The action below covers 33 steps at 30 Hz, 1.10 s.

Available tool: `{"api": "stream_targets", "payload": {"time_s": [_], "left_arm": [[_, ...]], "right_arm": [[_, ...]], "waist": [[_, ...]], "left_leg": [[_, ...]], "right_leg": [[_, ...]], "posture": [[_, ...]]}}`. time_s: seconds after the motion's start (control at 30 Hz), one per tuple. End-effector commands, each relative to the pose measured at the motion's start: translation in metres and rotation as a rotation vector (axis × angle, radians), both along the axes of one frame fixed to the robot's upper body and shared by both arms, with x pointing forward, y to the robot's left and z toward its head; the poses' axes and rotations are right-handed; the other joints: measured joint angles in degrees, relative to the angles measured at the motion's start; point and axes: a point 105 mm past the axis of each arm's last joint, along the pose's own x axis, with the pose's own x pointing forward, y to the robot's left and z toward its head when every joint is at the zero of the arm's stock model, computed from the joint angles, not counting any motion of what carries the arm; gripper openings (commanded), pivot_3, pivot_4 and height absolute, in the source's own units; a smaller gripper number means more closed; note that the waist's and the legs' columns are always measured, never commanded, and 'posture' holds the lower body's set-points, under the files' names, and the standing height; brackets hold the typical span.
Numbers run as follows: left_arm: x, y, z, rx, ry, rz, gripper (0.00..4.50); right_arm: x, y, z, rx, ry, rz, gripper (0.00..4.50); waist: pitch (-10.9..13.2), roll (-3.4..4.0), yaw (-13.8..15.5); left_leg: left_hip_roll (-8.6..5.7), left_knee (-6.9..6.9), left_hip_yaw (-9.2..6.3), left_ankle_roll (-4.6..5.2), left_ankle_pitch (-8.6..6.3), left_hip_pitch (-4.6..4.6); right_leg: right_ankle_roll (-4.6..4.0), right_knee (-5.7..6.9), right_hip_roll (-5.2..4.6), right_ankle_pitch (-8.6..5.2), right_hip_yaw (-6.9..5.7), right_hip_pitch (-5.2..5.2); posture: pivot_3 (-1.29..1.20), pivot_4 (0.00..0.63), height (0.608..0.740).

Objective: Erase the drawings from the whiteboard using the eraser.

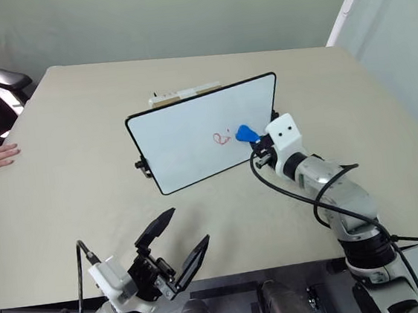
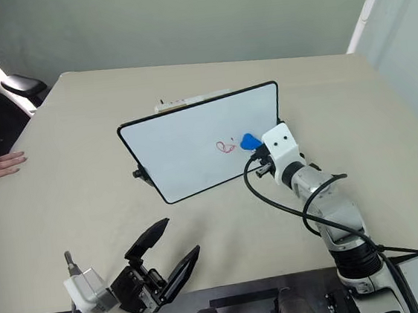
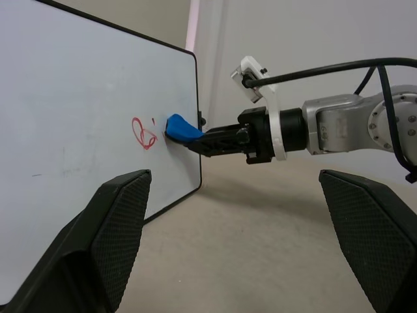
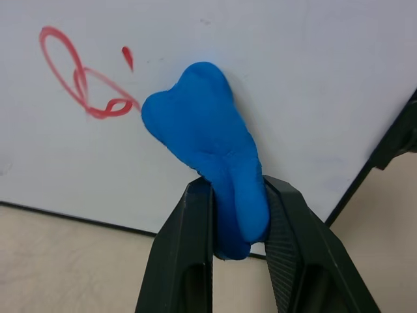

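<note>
Left pincer [image 1: 175, 244]: released, jaws spread, well above the desk [image 1: 63, 194] at 7 o'clock from the board [image 1: 191, 132]. Right pincer [image 4: 236, 218]: clenched on the eraser [image 4: 208, 150], pressed to the board, at 3 o'clock of the drawings [image 4: 81, 81].

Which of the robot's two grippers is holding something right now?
The right gripper, shut on the blue eraser against the whiteboard beside the red drawings. The left gripper hangs open, holding nothing.
</note>
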Motion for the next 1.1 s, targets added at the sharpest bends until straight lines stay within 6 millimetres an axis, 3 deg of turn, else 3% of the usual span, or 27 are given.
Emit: {"api": "stream_targets", "payload": {"time_s": [0.03,0.13,0.33,0.53,0.67,0.73,0.83,1.03,1.1], "left_arm": [[-0.003,-0.002,0.007,-0.011,-0.032,-0.003,4.50],[-0.003,-0.003,0.007,-0.011,-0.031,-0.005,4.50],[-0.003,-0.003,0.007,-0.012,-0.032,-0.004,4.50],[-0.002,-0.001,0.008,-0.016,-0.035,0.000,4.50],[-0.002,-0.002,0.008,-0.016,-0.036,0.000,4.50],[-0.002,-0.002,0.009,-0.017,-0.036,0.000,4.50],[-0.002,-0.002,0.009,-0.017,-0.036,0.001,4.50],[-0.002,-0.001,0.008,-0.018,-0.035,0.001,4.50],[-0.001,-0.001,0.008,-0.019,-0.034,0.002,4.50]], "right_arm": [[-0.002,0.001,0.026,0.031,-0.100,-0.004,1.01],[-0.005,0.007,0.034,0.039,-0.122,0.041,1.01],[-0.010,0.014,0.017,-0.033,-0.072,0.121,1.01],[0.004,-0.001,-0.008,-0.117,0.007,0.043,1.01],[0.009,-0.006,-0.008,-0.126,0.007,0.013,1.01],[0.012,-0.008,-0.007,-0.127,-0.001,-0.002,1.01],[0.013,-0.006,0.013,-0.091,-0.071,0.000,1.01],[0.004,0.012,0.044,-0.095,-0.215,0.108,1.01],[-0.002,0.019,0.045,-0.123,-0.240,0.158,1.01]], "waist": [[0.0,0.00,0.0],[0.0,0.00,0.0],[0.0,0.00,0.0],[0.0,-0.01,0.0],[0.0,0.00,0.0],[0.0,0.00,0.0],[0.0,0.00,0.0],[0.0,0.05,-0.3],[0.0,0.05,-0.3]], "left_leg": [[0.00,0.00,0.00,0.00,0.00,0.00],[0.00,0.00,0.00,0.00,0.00,0.00],[0.00,-0.01,0.01,0.00,0.00,-0.02],[0.00,0.00,0.00,0.00,0.00,-0.01],[0.00,0.01,-0.01,-0.01,0.01,0.01],[0.00,-0.01,-0.02,-0.01,0.01,0.01],[0.00,0.01,-0.01,-0.01,0.01,0.00],[0.00,-0.01,-0.01,-0.02,0.01,0.00],[0.00,-0.01,-0.01,-0.01,0.01,0.00]], "right_leg": [[0.00,0.00,0.00,0.00,0.00,0.00],[0.00,0.00,0.00,0.00,0.00,-0.01],[0.00,-0.01,0.00,0.00,0.00,-0.01],[0.00,-0.01,0.00,0.00,0.00,0.01],[0.00,0.00,-0.01,0.00,0.00,0.00],[0.00,0.01,-0.01,0.00,0.00,0.00],[0.00,0.01,-0.01,0.00,0.00,0.01],[0.01,0.03,0.00,0.00,0.00,-0.03],[0.01,0.03,0.00,0.00,0.00,-0.02]], "posture": [[0.00,0.150,0.740],[0.00,0.150,0.740],[0.00,0.150,0.740],[0.00,0.150,0.740],[0.00,0.150,0.740],[0.00,0.150,0.740],[0.00,0.150,0.740],[0.00,0.150,0.740],[0.00,0.150,0.740]]}}
